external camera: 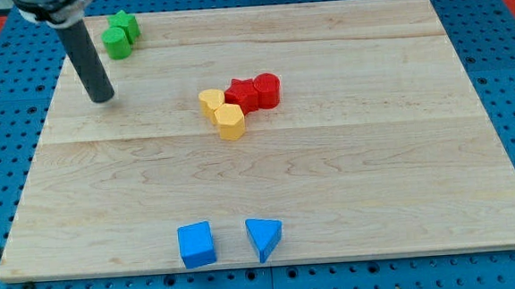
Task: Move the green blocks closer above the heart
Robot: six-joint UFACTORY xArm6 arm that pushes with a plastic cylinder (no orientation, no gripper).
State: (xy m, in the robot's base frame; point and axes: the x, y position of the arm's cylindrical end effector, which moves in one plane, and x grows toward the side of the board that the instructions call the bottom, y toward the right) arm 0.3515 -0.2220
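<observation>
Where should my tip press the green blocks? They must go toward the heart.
No grip possible: push. Contact the green blocks on their upper-left side, driving right and down toward the yellow heart. My tip sits below-left of them, so circle round first.

Found no readable text, label, brand, number or sign anywhere in the camera view. Searched the wooden bench (348,157) and the faces of the coloured blocks, and met only bare surfaces without lettering or marks.
</observation>
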